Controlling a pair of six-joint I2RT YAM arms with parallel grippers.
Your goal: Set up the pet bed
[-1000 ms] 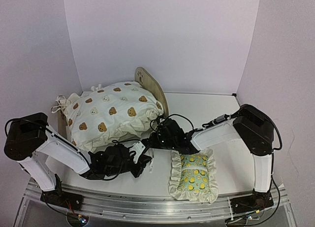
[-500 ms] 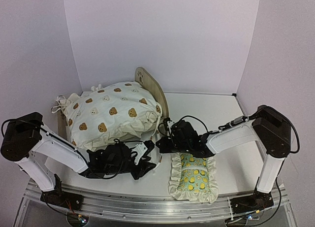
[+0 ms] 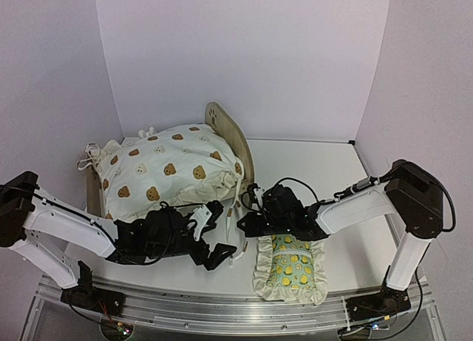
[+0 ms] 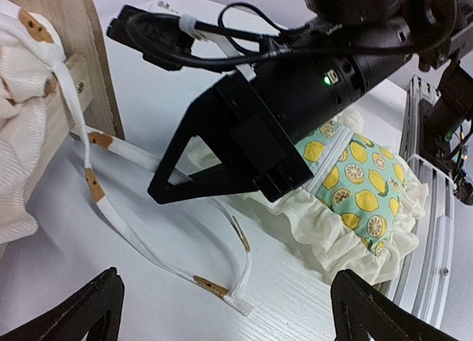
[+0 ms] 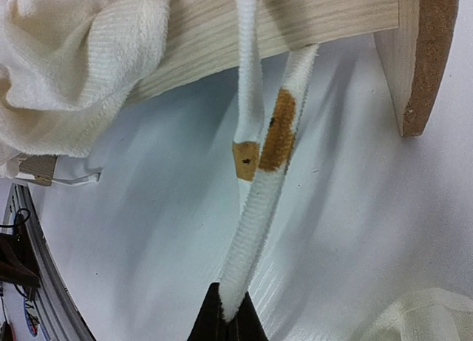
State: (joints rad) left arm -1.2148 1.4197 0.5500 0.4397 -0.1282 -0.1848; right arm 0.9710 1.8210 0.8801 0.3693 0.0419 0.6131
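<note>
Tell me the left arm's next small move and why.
Probably lower the open left pincer onto the loose tie beneath it and close: the right pincer is shut on the other tie beside the pet bed.

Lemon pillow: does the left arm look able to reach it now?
Probably not directly: the right tool, shut on a cushion tie, sits between the open left tool and the pillow. The near side looks freer.

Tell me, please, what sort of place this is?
Probably a robot-lab test cell, not a home: plain lilac backdrop walls box in a white table, an aluminium rail edges its near side, and the pet bed looks staged.
</note>
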